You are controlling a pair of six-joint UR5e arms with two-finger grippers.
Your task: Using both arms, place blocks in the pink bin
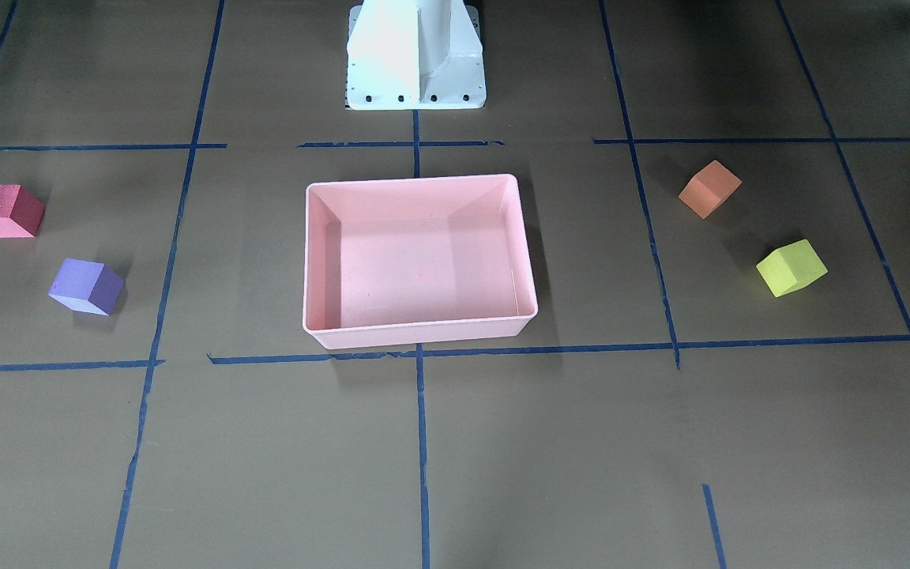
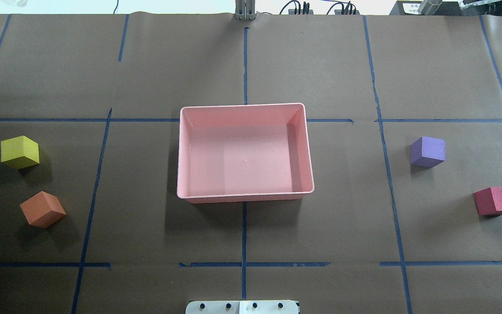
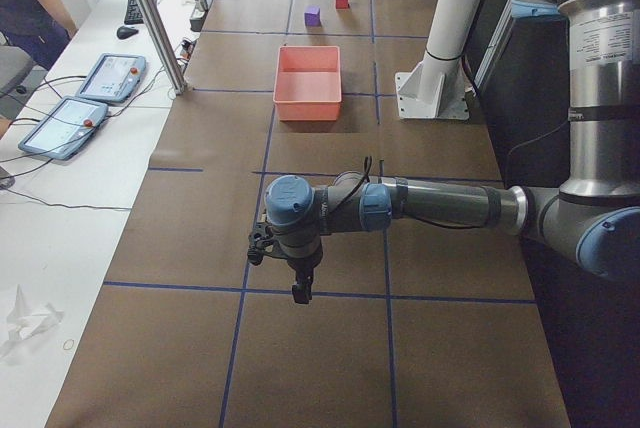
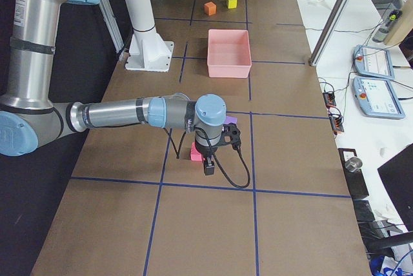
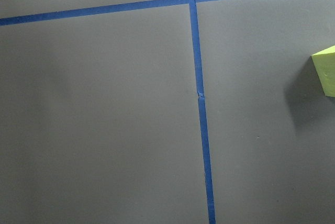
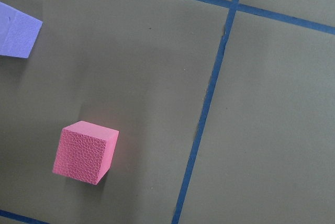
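**A:** What sits closest to the robot?

**B:** The white base (image 2: 242,306), at the near edge of the table (image 2: 334,235). Next out are two cubes. The orange cube (image 2: 42,209) is on the robot's left and the red cube (image 2: 496,201) on its right, each well apart from the pink bin (image 2: 245,197).

**A:** And the bin itself?

**B:** It is in the middle, straight ahead of the base, standing across a line of blue tape (image 2: 244,235). All four cubes lie outside it on the brown table.

**A:** What is farther out?

**B:** The yellow-green cube (image 2: 20,151) is near the orange one, just beyond it. The purple cube (image 2: 427,151) is beyond the red one and nearer the bin.

**A:** What about the grippers?

**B:** The left gripper (image 3: 300,295) hangs pointing down over the table's left end, and its wrist camera catches the yellow-green cube at the picture's edge. The right gripper (image 4: 208,167) hangs by the red cube, with the purple one near. Both show only from the table's ends, so I cannot tell whether either is released or clenched.
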